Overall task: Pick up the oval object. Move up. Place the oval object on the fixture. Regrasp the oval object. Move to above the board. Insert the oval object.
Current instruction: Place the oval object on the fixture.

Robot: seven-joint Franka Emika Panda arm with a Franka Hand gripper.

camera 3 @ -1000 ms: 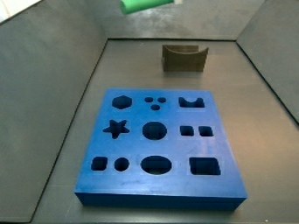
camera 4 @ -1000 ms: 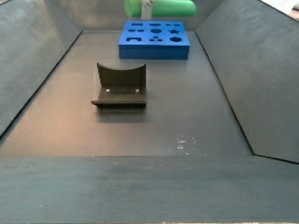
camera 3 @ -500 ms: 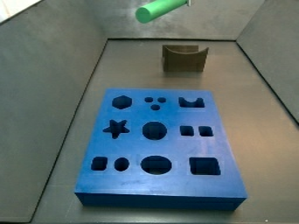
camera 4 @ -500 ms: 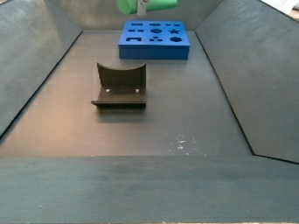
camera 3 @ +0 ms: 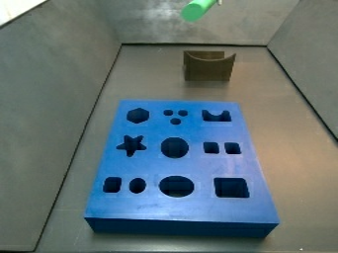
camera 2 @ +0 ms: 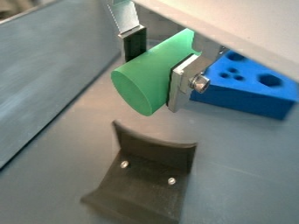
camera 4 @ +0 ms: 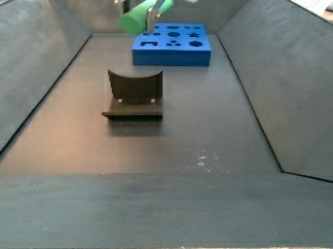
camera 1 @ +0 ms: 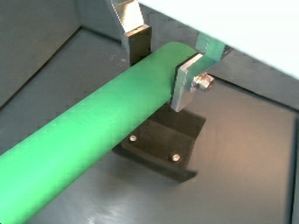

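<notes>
hand (camera 2: pixel 156 64) gripping oval object (camera 2: pixel 153 73), above fixture (camera 2: pixel 142 178)

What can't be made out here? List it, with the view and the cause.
- Gripper: body cut off by the frame edge in both wrist views; in the first side view only the green oval object shows.
- Oval object's far end: runs out of frame in a wrist view.
- Fixture: its notch is hidden behind the oval object there.
- Board: partly cut off in the second wrist view.
</notes>
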